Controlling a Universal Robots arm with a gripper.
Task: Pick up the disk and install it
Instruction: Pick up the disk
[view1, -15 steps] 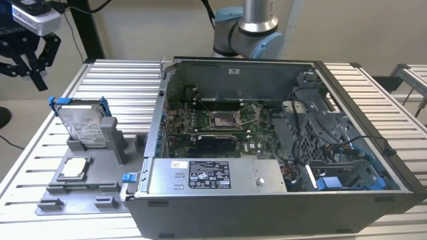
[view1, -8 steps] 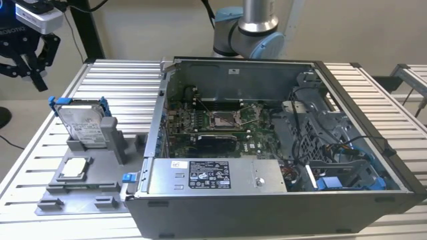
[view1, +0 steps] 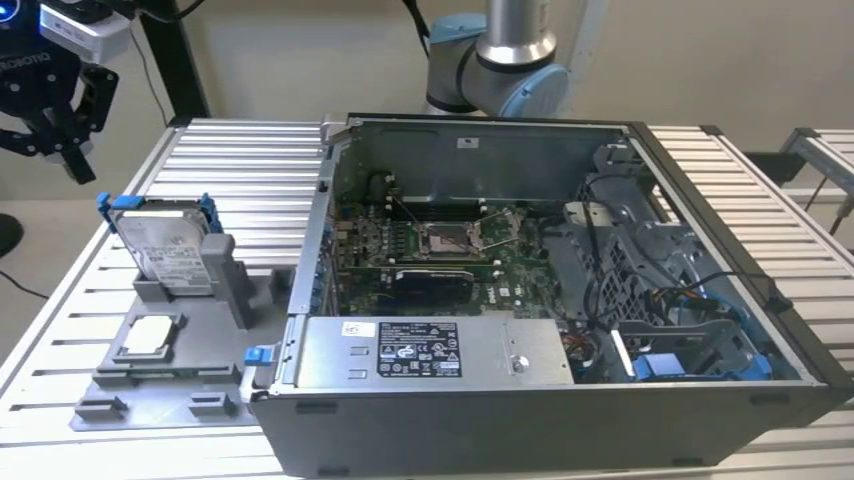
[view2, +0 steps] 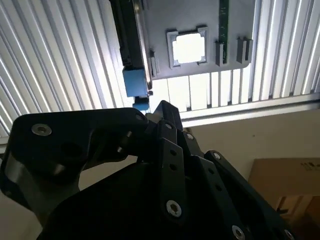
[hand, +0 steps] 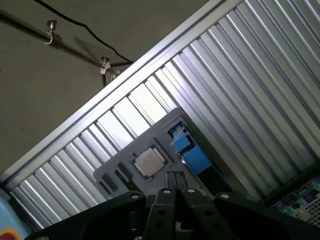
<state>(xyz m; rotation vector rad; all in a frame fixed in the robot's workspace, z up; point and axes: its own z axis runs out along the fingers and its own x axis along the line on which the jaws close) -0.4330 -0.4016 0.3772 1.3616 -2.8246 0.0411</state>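
Apparently closed and empty, the gripper (hand: 176, 189) well apart from the upright disk (view1: 167, 250) in its grey stand (view1: 238, 290).

The gripper (view1: 54, 145) was clipped by the exterior view's left edge, and the arm (view1: 514, 45) by its top edge. Lower than the tool, the disk (view1: 171, 245) had its bottom end hidden in the grey holder (view1: 230, 278), and its label (view1: 174, 255) was too small to read. In the first wrist view the gripper's own body covered the disk's nearest end.
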